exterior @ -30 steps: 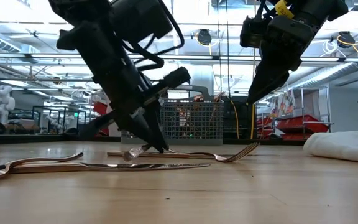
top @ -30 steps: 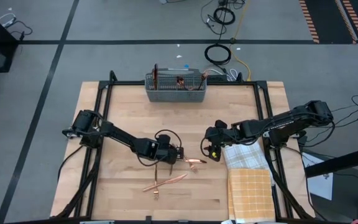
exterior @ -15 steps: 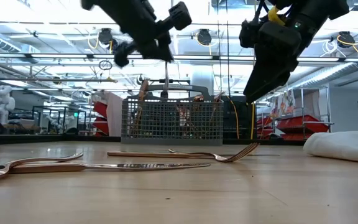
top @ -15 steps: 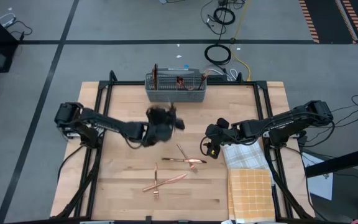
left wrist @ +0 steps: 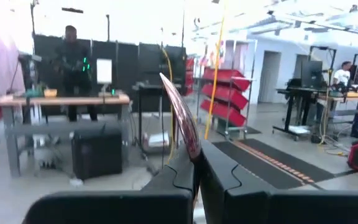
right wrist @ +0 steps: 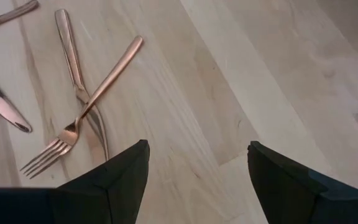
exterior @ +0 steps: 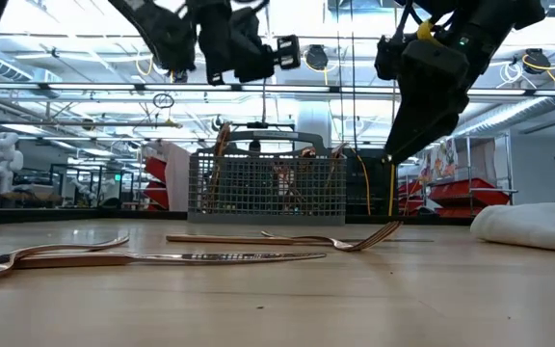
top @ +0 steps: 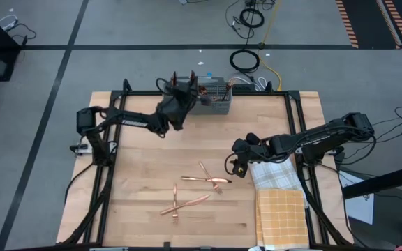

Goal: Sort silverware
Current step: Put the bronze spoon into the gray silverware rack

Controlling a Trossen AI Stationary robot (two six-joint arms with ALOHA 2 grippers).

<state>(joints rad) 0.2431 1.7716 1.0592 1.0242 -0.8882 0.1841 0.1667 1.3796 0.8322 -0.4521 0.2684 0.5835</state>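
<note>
Left gripper above grey mesh caddy at surface's far edge, jaws clamped on one copper utensil. Right gripper near the white cloth, jaws wide apart, empty. Four utensils lie mid-surface.

The left gripper hangs over the left end of the grey mesh caddy at the table's twelve o'clock edge, with copper handles standing upright just beside it; whether its fingers hold anything cannot be told from above. The right gripper sits toward three o'clock of the table's centre, just beside a white cloth with a yellow checked cloth at five o'clock. Between the centre and six o'clock lie two crossed pairs of copper silverware, the lower pair near the front edge of the wooden table.
</note>
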